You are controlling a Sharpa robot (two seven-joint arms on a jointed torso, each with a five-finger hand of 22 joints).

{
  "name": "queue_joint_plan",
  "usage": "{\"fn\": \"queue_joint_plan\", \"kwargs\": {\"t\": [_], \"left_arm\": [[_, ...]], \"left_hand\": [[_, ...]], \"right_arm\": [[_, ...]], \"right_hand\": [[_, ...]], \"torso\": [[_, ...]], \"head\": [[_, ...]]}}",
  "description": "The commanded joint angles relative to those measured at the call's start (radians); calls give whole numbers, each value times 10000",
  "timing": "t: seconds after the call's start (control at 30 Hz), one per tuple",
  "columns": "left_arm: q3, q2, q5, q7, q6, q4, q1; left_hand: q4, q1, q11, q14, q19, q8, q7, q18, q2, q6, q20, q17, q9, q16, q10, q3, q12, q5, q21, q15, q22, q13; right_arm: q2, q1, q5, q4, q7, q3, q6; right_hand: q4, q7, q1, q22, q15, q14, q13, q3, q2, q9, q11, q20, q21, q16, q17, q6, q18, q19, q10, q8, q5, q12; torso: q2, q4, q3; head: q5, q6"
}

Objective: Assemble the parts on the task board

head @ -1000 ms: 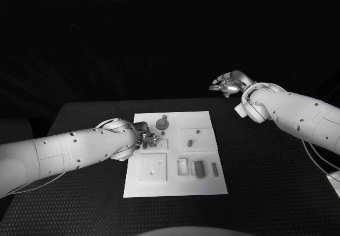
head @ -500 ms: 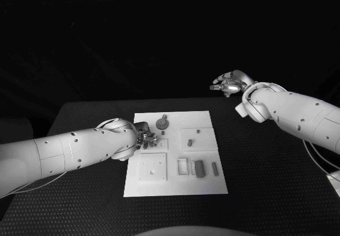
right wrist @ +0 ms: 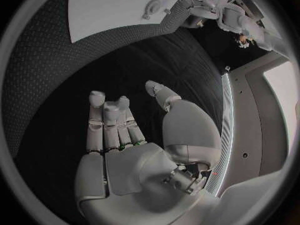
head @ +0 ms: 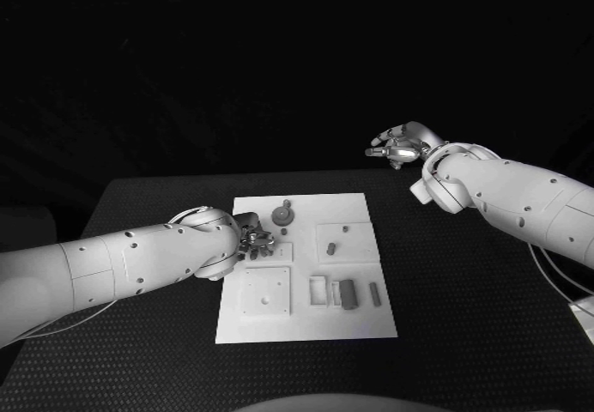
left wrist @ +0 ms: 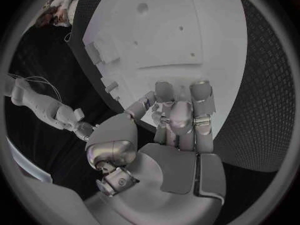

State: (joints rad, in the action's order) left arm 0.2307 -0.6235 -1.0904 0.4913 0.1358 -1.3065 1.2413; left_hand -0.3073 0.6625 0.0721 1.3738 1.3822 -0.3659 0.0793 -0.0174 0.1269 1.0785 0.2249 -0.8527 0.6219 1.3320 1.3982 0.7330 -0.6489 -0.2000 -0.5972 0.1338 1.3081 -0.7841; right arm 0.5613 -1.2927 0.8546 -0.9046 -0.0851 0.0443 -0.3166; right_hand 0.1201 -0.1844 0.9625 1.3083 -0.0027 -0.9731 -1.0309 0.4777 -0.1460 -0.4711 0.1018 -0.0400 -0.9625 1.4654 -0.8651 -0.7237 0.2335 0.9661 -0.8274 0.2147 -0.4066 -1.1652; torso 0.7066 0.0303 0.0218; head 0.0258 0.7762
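Note:
The white task board [head: 310, 319] lies in the middle of the black table. On it are a round grey part [head: 285, 214], a small peg [head: 332, 250] and two dark blocks [head: 348, 294] near the front right. My left hand [head: 257, 243] hangs over the board's left edge. Its fingers [left wrist: 181, 112] are bunched and point down at the board [left wrist: 162, 30], with the thumb drawn in. I cannot make out whether a part is pinched there. My right hand [head: 398, 147] is raised at the table's far edge, fingers [right wrist: 109, 117] straight, holding nothing.
The round grey part stands on the board just behind my left hand. A square white plate [head: 268, 290] and a pale slotted piece [head: 319, 292] lie on the board's near half. Black table surface [head: 470, 326] surrounds the board.

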Motion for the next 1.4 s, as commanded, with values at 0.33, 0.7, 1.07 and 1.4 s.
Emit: {"fn": "queue_joint_plan", "kwargs": {"t": [0.33,0.7,1.07,1.4], "left_arm": [[51,60,-388,59,-526,-111,-100],[54,128,-1095,69,-641,-129,-157],[55,188,-1655,166,-805,-185,-249],[56,202,-1768,164,-889,-228,-270]], "left_hand": [[187,143,2,-546,116,56,-423,-238,172,594,255,29,-42,53,-78,268,-59,88,47,448,168,-16],[186,154,-4,-550,113,53,-421,-224,112,603,240,53,-38,54,-82,254,-62,105,46,440,172,-20],[190,170,-4,-550,117,52,-420,-219,107,604,236,64,-36,57,-83,254,-63,106,45,438,172,-21],[197,125,-2,-545,129,40,-424,-202,181,629,217,109,-20,87,-70,213,-74,-23,45,437,173,-25]], "right_arm": [[0,5,74,-17,-56,-5,140],[11,5,62,-45,-58,-5,151],[18,7,62,-62,-54,-5,156],[20,7,61,-71,-57,-5,159]], "right_hand": [[38,-296,-40,149,-15,82,20,-24,64,19,10,-16,46,70,18,-20,283,-63,96,45,-25,-44],[34,-297,-50,149,-14,84,25,-25,62,24,11,-16,48,72,21,-16,283,-64,98,45,-25,-47],[34,-298,-55,149,-13,87,30,-23,61,30,12,-16,50,74,24,-9,283,-65,102,45,-26,-51],[37,-299,-56,149,-12,89,35,-21,61,35,13,-16,51,76,27,-6,283,-65,104,47,-26,-55]], "torso": [[3,-1,1],[2,3,3],[1,0,3],[3,3,4]], "head": [[-18,41],[-18,65],[-39,90],[-52,96]]}}
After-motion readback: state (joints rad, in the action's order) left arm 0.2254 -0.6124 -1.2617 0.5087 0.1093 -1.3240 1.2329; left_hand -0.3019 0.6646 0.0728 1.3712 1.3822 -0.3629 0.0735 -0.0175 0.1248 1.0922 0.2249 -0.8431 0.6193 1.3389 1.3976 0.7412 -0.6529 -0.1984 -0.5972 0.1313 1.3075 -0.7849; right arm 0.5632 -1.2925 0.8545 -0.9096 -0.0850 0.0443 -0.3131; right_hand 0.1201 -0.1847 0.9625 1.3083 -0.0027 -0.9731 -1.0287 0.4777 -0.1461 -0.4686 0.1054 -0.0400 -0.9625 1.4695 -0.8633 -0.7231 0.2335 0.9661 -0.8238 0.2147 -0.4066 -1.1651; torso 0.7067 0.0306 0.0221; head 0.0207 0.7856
